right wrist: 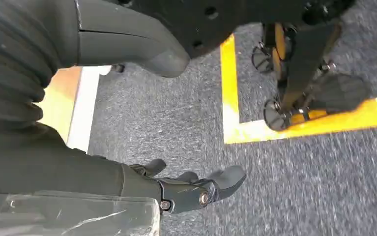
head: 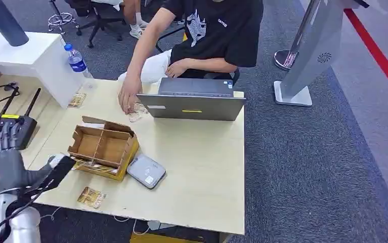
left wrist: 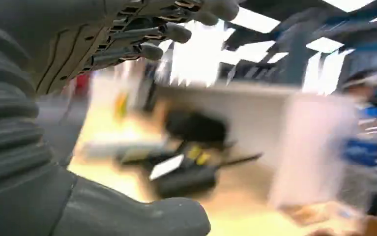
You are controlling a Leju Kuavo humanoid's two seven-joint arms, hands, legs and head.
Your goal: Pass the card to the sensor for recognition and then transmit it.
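Nearest the head camera, the left robot hand (head: 7, 152) stands raised over the near-left edge of the bench (head: 202, 167), fingers upward and apart, grasping nothing; the left wrist view shows its fingers (left wrist: 166, 32) loosely extended with blurred surroundings behind them. Just beyond that robot hand lies a black remote controller (head: 7, 129) with two antennas. To its right, touching the bench, sits an open cardboard box (head: 103, 147) with dividers, and a card (head: 91, 196) lies flat near the bench's front edge, a little right of and nearer than the robot hand, apart from it. Further right of the box, just beside it, rests the grey sensor (head: 146, 171), a flat rounded pad. Another card (head: 77, 99) lies at the far side of the bench, near a water bottle (head: 77, 61). Well beyond the box, a person's hand (head: 129, 96) rests on the bench next to a grey laptop (head: 194, 101). The right robot hand (right wrist: 196, 189) hangs beside the bench above grey carpet (right wrist: 324, 187), its dark fingers slightly curled and spread, released and holding nothing; a yellow floor line (right wrist: 230, 88) runs past it.
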